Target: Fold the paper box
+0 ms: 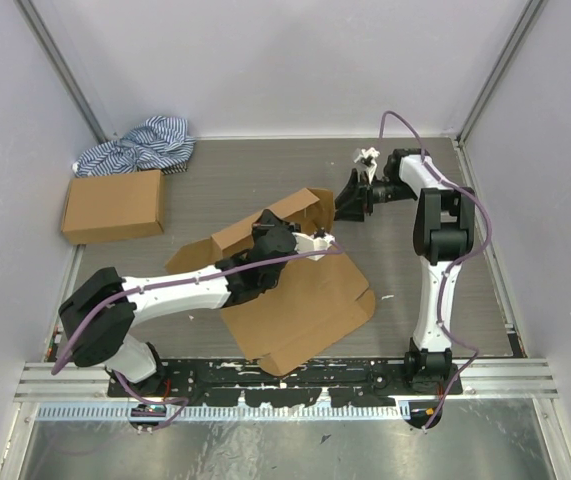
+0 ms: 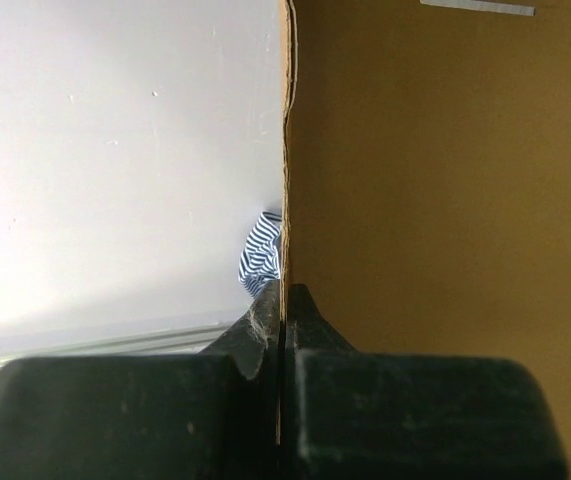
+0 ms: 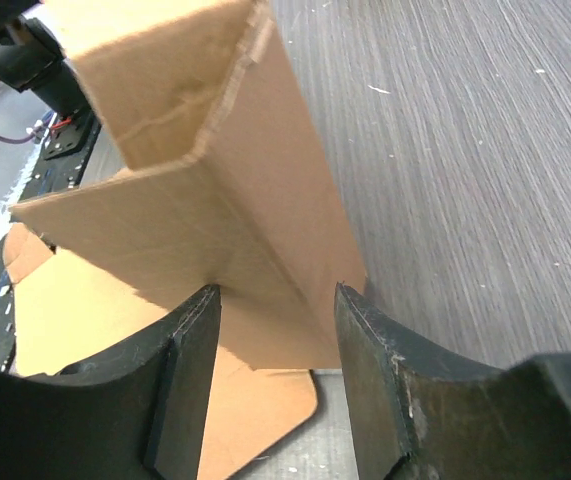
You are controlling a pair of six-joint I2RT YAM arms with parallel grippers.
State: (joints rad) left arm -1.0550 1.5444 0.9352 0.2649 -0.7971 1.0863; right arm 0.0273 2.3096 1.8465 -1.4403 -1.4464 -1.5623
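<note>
Position of paper box (image 1: 305,300): middle of the table (image 1: 435,200), between the two arms. Plain brown cardboard, only partly formed. Its broad panel lies flat toward the near edge; the far side is creased up into raised walls and flaps. Left claw (image 1: 332,244) reaches in high over the sheet from the near left. In the wrist view its jaws are pressed together on the thin edge of an upright panel, and the cardboard rises straight up out of the pinch. Right claw (image 1: 349,196) comes in from the far right, aimed at the box's far right corner. Its jaws stand roughly half apart and grip nothing. In its own view a folded-up corner flap stands just past the fingertips, in line with the gap; cannot tell whether either finger (image 3: 190,350) touches the cardboard. A smaller closed box (image 1: 113,205) sits at the far left, well apart from the sheet. A blue-and-white striped cloth (image 1: 140,148) is bunched just behind it, in the far left corner.
</note>
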